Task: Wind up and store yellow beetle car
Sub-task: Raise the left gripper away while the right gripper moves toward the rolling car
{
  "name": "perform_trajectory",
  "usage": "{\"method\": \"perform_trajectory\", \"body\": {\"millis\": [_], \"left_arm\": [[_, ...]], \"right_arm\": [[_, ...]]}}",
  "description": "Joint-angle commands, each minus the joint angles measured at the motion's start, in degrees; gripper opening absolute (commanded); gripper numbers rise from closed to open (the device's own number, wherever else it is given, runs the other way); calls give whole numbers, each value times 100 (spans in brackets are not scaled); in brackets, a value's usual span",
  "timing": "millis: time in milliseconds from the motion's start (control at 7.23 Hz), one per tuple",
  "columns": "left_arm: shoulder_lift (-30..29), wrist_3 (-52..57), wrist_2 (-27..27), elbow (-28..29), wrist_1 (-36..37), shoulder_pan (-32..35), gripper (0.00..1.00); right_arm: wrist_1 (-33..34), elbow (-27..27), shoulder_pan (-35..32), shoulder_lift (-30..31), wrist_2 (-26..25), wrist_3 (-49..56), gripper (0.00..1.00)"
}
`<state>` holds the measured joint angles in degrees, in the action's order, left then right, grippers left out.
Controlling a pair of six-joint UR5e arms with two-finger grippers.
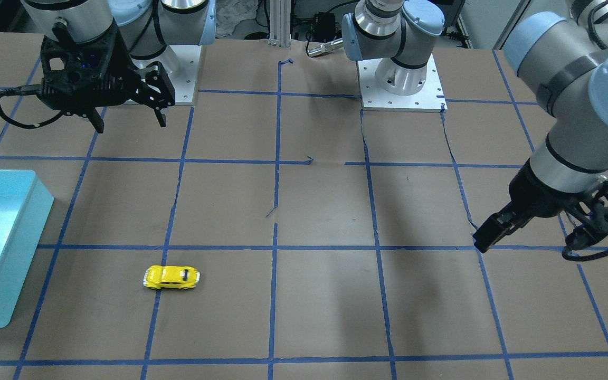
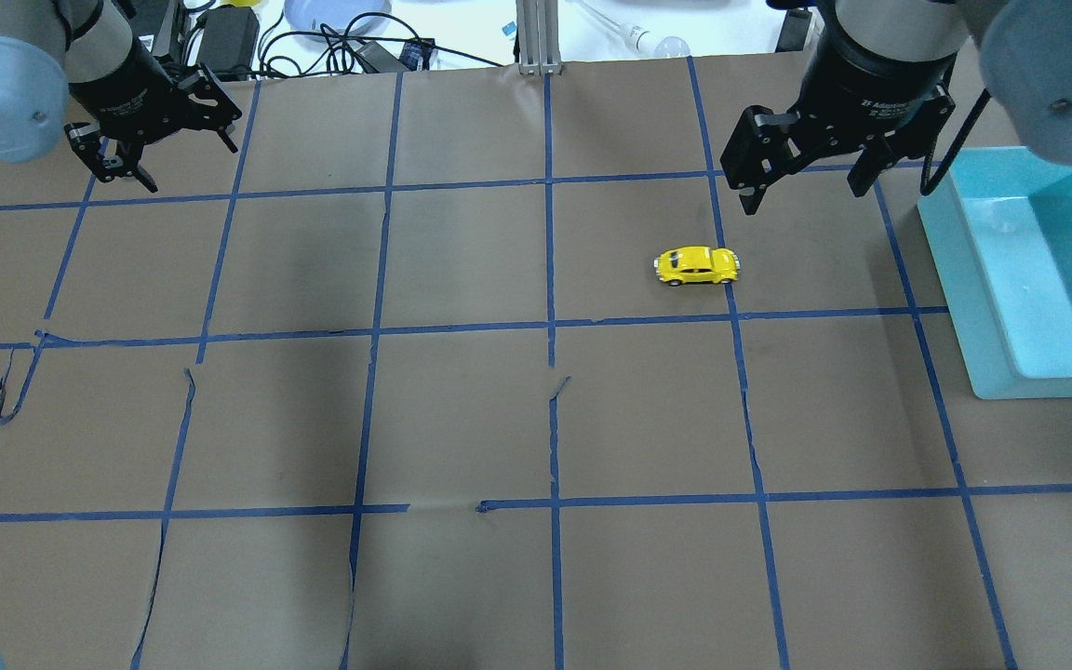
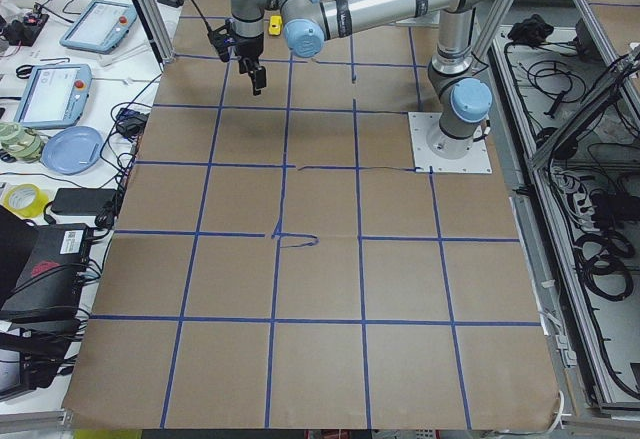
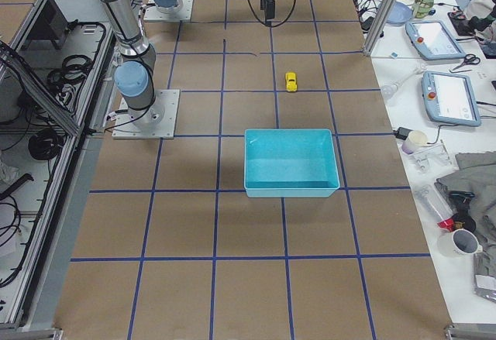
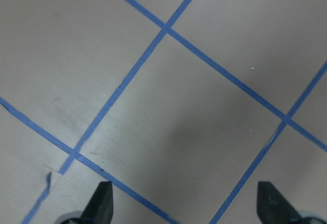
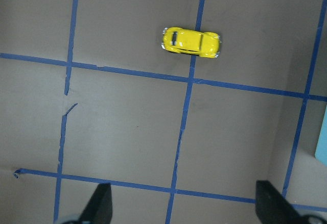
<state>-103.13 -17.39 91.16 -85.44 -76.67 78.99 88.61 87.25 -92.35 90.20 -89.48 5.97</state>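
Reading across the overhead view from my console, I had the left gripper (image 2: 190, 166) hanging over the table's (image 2: 462, 419) far left corner. Its fingers were spread apart with nothing between them, and its wrist camera showed only brown paper and blue tape lines. Further right, the yellow beetle car (image 2: 696, 265) stood on its wheels on the paper, just beside a tape crossing, and neither arm touched it. Just beyond the car, and above it, the right gripper (image 2: 808, 191) hovered with its fingers likewise apart and holding nothing. Its wrist camera showed the car lying ahead of the fingertips and well clear of them. At the right edge sat the turquoise bin (image 2: 973, 307), with the car outside it and some way off. By my reckoning no part of the job had been done: the car had not been gripped, wound up or stored. The whole sequence remained, which meant closing on the toy, winding it and then setting it into the bin. I judged the right arm the better placed to begin.
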Motion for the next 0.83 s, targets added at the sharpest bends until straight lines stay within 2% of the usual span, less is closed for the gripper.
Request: {"method": "perform_trajectory", "body": {"millis": [0, 138, 277, 415, 553, 691], "left_arm": [[423, 594, -168, 333, -900, 334, 100], [582, 648, -186, 378, -912, 780, 100], [557, 640, -82, 266, -929, 1159, 100], [574, 649, -55, 108, -912, 1172, 100], [592, 919, -20, 10, -877, 1172, 100], [644, 1539, -20, 18, -920, 1198, 100]], "right_arm": [[-19, -24, 6, -212, -34, 9, 100], [-54, 19, -29, -292, 17, 18, 100], [68, 37, -55, -415, 27, 523, 100], [156, 63, -55, -538, 35, 1876, 100], [296, 98, -55, -730, -51, 2525, 100], [846, 20, -55, -1011, -218, 2592, 100]]}}
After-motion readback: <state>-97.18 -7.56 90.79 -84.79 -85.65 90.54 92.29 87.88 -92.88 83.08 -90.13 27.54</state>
